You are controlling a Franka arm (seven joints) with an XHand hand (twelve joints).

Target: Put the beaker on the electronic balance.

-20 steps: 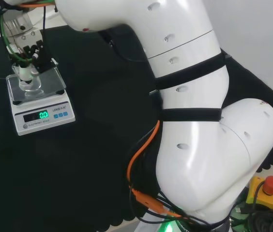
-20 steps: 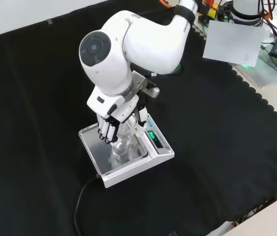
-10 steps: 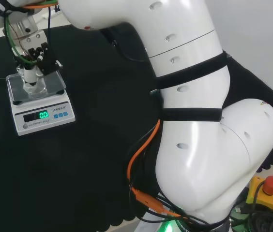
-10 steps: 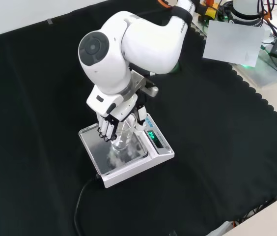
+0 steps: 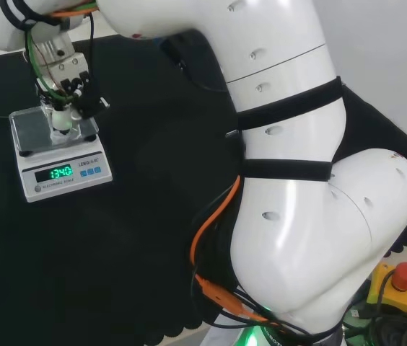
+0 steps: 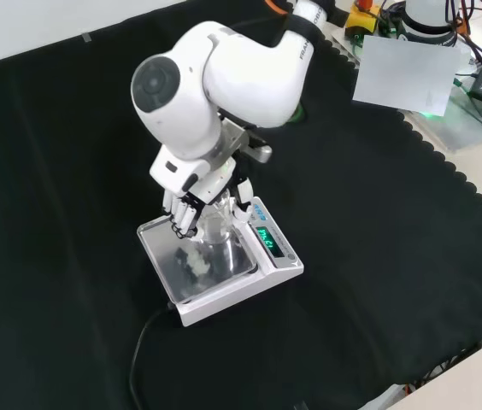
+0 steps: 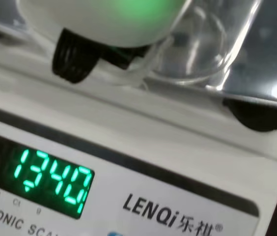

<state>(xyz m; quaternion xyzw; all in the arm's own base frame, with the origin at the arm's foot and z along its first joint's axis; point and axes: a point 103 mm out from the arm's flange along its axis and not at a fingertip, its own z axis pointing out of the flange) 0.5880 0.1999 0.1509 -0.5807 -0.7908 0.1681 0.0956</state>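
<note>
The clear glass beaker [image 6: 217, 241] stands upright on the steel pan of the electronic balance [image 6: 268, 267], whose green display [image 5: 60, 173] is lit. The hand [image 6: 191, 205] hangs over the beaker, its fingers [image 6: 179, 224] curled about the beaker's upper part. The balance sits well in from the desk [image 6: 378, 256] edges.

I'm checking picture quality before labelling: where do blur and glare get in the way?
Wrist view: a blurred white part of the hand, tinted green, blocks the top; glare on the pan beside the beaker. Front view: reflections on the balance pan hide the glass outline.
</note>
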